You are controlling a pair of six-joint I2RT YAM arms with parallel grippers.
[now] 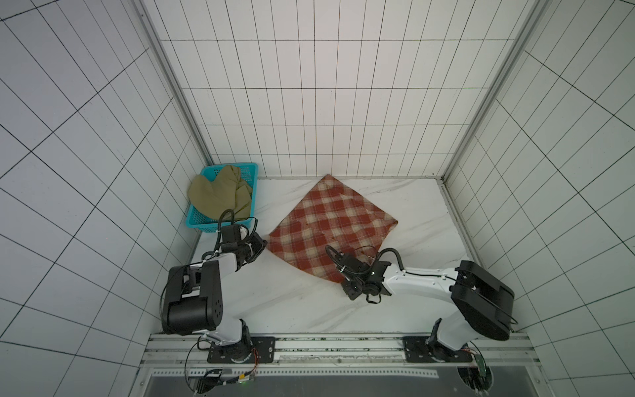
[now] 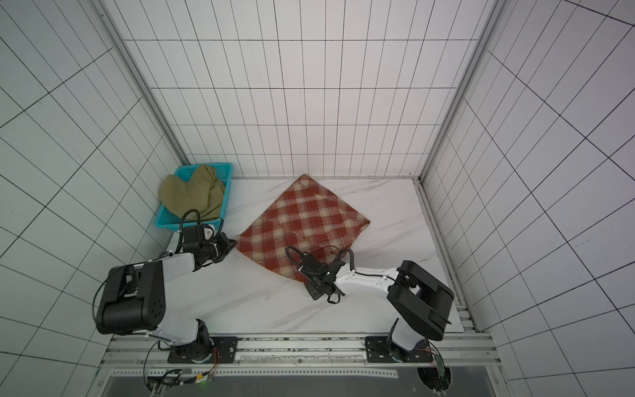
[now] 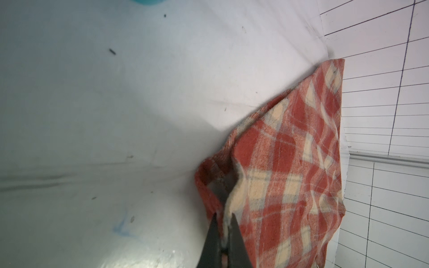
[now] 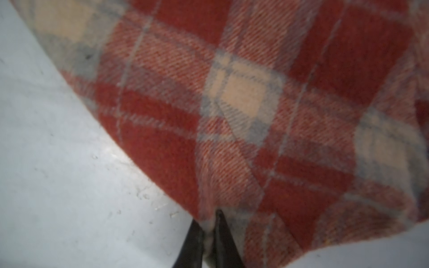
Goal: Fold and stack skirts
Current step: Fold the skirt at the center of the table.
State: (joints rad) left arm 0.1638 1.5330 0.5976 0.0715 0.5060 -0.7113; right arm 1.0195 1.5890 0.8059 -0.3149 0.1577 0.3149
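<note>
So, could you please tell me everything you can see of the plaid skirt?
The plaid skirt is rust-red and cream woven cloth, seemingly woolly, lying spread almost flat on the white table, turned like a diamond, one corner by the back wall. The left gripper pinches its left corner, the right gripper is closing on its near edge.

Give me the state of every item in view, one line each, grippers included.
plaid skirt: spread out on the table, pinched at its left corner.
olive skirt: crumpled in the basket, spilling over its rim.
basket: upright in the table's far left corner, holding the olive skirt.
left gripper: shut on the plaid skirt's left corner.
right gripper: closing on the plaid skirt's near edge.
</note>
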